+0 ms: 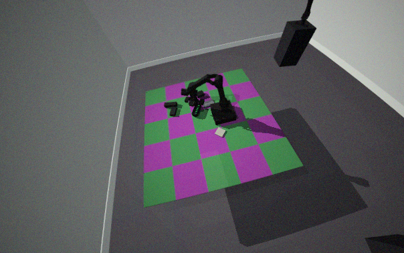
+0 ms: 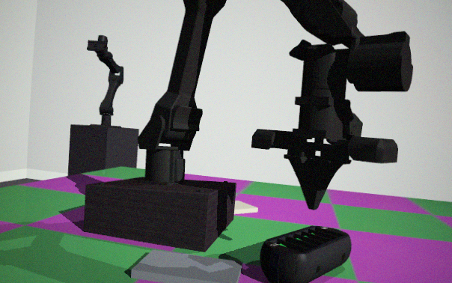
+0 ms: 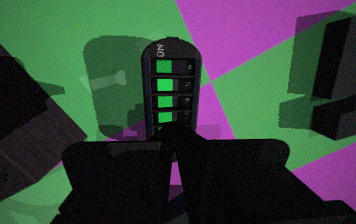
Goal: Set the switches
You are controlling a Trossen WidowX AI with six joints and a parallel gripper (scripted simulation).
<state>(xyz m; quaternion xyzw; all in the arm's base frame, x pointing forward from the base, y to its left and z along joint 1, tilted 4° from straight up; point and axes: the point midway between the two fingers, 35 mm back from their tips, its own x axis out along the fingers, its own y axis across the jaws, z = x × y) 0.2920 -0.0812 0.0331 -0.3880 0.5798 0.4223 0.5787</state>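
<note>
The dark controller unit [image 1: 196,110] [image 2: 322,260] [image 3: 174,46] sits upright on its base, rocker switches facing up. In the wrist view its "ON" mark is at the top end, and the switches numbered 6 [image 3: 164,66], 5 [image 3: 165,84], 4 [image 3: 165,101] and 3 [image 3: 165,117] show green on the ON side, 6 dimmer than 5. Their exact tilt is hard to tell. Switches 2 and 1 are hidden by the fingers, and the underside label is out of sight. My gripper [image 2: 313,207] [image 3: 173,126] is shut and empty, pointing down above the unit without touching it.
A grey slab [image 1: 209,103] [image 2: 187,269] lies near the arm's base block [image 1: 223,115] [image 2: 150,213] [image 3: 45,145]. Two dark blocks [image 1: 170,104] [image 3: 332,57] lie on the unit's other side. A cream piece [image 1: 220,132] [image 2: 245,207] lies beyond the base. Another arm's pedestal [image 1: 294,43] [image 2: 87,150] stands in the background.
</note>
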